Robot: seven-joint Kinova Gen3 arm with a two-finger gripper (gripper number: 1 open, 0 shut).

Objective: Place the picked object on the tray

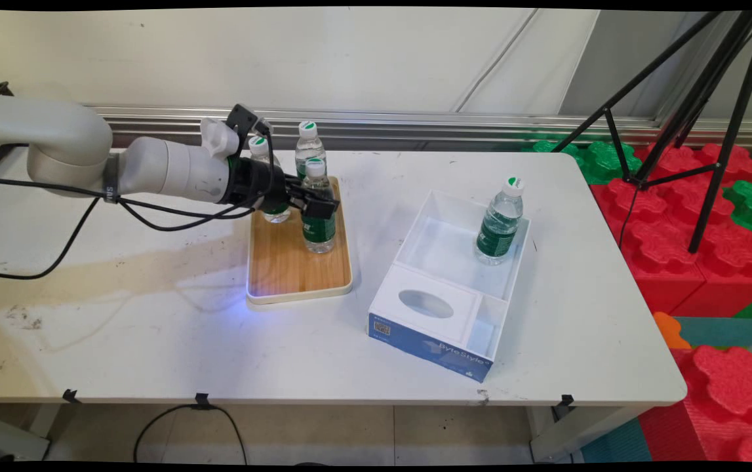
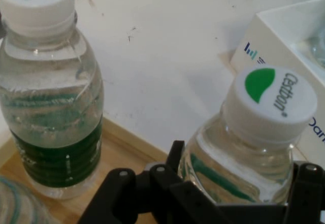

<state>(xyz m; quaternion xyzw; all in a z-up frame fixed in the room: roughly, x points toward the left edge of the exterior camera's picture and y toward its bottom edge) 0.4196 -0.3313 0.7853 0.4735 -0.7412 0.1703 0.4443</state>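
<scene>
I have the claw (image 1: 313,204) closed around the nearest water bottle (image 1: 318,216), standing on the wooden tray (image 1: 297,275) at desk (image 1: 153,328) centre-left. Two more bottles (image 1: 309,147) stand just beside it; I judge a tilted or swinging lift could topple them. A fourth bottle (image 1: 500,223) stands well apart in the white organizer box (image 1: 415,262).

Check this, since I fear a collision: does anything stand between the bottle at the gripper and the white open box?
Nothing visible does. Only bare white table separates the clear plastic water bottle, held in the gripper, from the white open box.
</scene>
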